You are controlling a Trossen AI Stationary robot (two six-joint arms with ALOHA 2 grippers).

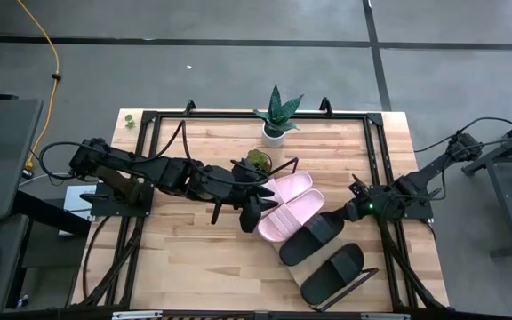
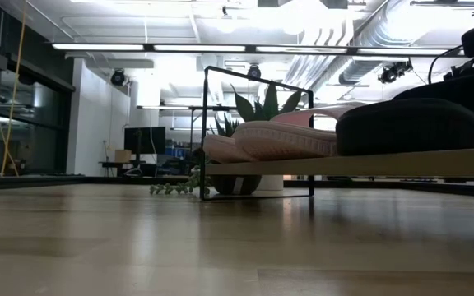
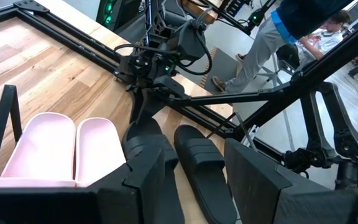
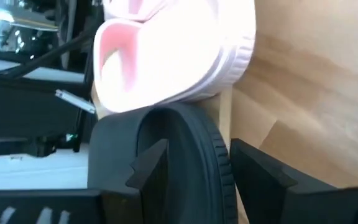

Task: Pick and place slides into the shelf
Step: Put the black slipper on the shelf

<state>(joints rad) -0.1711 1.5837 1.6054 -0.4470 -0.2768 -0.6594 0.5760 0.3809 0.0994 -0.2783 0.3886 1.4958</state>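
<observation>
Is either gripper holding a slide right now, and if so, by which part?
The right gripper straddles the near black slide at one end's edge, jaws apart; grip uncertain. The left gripper holds nothing.

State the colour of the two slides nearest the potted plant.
Light pink slides; the high view shows them best, beside the potted plant.

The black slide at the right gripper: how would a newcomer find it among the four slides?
Start at the wooden table and find the diagonal row of four slides on the shelf. After the two pink slides come two black ones. Yours is the black slide touching the pink pair, with the right gripper at its end; the other black slide lies beyond it.
</observation>
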